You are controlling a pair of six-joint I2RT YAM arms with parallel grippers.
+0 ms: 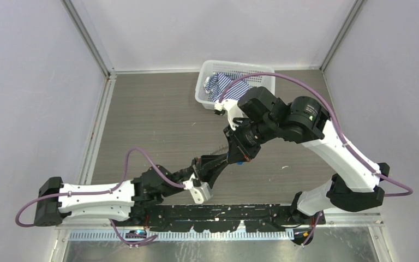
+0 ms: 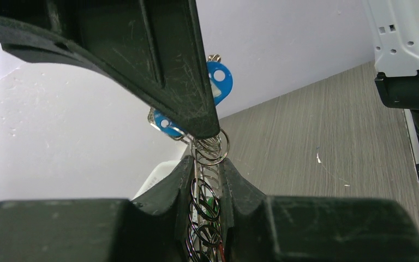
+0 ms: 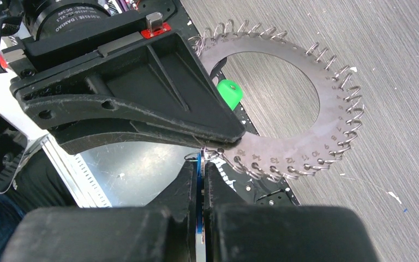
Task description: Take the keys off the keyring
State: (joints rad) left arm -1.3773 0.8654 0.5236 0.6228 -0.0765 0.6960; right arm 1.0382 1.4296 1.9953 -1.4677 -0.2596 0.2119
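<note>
The keyring is a flat metal hoop rimmed with many small wire loops, held up above the table. My left gripper is shut on its rim, with the loops standing edge-on between its fingers. My right gripper is shut on a blue key, which still hangs from a loop at the hoop's near edge. Blue key heads show past the right gripper's finger in the left wrist view. A green piece sits behind the hoop. In the top view both grippers, left and right, meet at mid-table.
A white plastic basket with a striped cloth stands at the back of the table, just behind the right arm. White walls close in the left, right and back. A black rail runs along the near edge.
</note>
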